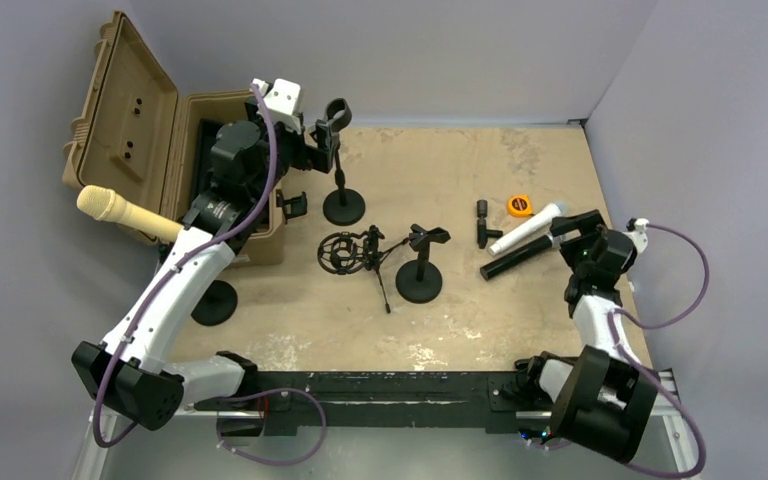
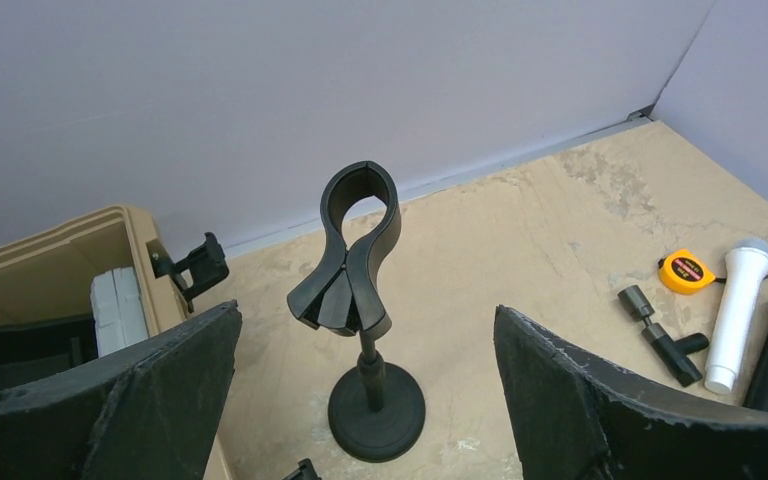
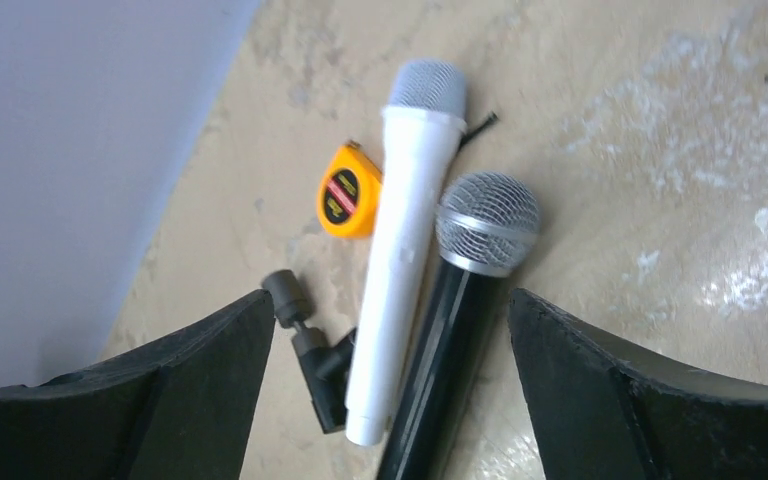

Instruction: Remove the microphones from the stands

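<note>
At rear left of the table (image 1: 560, 320), the left gripper (image 2: 367, 312) is wide open and holds nothing. It faces a stand (image 2: 345, 290) whose clip is empty. The right gripper (image 3: 390, 298), also spread and empty, hovers over 2 mics lying flat and touching: the white microphone (image 3: 400, 230) and the black microphone (image 3: 485, 220), beside a tape measure (image 3: 345, 190). The mid-table stand (image 1: 420, 270) and the shock mount (image 1: 345, 250) are empty too.

Only the beige microphone (image 1: 125, 213) sits off the table, far left by the open case (image 1: 120, 110). Its tail is hidden behind the left arm and a round base (image 1: 215, 302) sits nearby, so I can't tell if it's clipped.

My read: if the target was white or black, removal is done. If beige, the grab and pull are both left.
</note>
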You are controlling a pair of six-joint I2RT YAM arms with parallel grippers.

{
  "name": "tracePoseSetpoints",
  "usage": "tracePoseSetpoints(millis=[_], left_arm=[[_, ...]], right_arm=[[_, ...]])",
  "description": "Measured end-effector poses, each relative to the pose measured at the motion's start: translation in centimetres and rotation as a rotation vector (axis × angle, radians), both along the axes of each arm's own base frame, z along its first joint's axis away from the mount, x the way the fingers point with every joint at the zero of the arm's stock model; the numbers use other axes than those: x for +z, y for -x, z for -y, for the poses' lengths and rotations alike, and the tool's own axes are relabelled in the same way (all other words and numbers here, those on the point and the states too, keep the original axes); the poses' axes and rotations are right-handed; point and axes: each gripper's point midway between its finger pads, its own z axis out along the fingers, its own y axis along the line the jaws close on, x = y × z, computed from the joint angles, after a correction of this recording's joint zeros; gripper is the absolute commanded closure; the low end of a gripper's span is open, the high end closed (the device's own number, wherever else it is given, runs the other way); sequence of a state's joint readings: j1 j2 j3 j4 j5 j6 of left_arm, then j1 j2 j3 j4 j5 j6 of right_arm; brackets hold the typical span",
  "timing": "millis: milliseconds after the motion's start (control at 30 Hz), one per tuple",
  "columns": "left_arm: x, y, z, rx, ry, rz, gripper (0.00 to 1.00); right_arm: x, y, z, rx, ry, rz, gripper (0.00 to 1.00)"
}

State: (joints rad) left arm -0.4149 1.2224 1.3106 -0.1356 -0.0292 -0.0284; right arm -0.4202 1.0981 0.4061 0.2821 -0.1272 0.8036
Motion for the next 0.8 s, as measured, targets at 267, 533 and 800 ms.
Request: tracePoseSetpoints(millis=[267, 533, 800], left_arm=[[1.1, 0.8, -0.2, -0.008, 0.013, 0.025, 0.01], [1.5, 2.5, 0.1, -0.033, 0.021, 0.011, 0.0], [2.4, 5.8, -2.2, 0.001, 0.028, 0.054, 0.0]], right_arm=[[10.6, -2.1, -3.5, 0.12, 0.158, 0.228, 0.06], [22.2, -7.9, -22.5, 0.658, 0.194, 0.502, 0.05], [21.2, -9.8, -37.8, 1.085, 0.096, 0.559, 0.01]])
